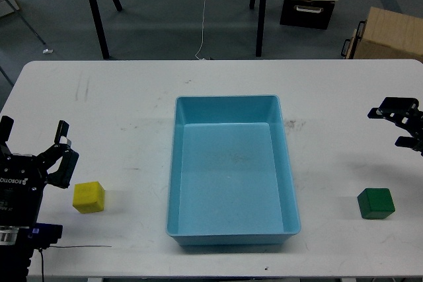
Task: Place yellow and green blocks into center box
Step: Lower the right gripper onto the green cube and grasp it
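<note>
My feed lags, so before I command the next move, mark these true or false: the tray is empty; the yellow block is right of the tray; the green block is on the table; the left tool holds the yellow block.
1. The tray is empty: true.
2. The yellow block lies right of the tray: false, it lies left of it, by the left tool.
3. The green block sits on the table: true, below the right tool.
4. The left tool holds the yellow block: false, it is open and apart from it.
</note>
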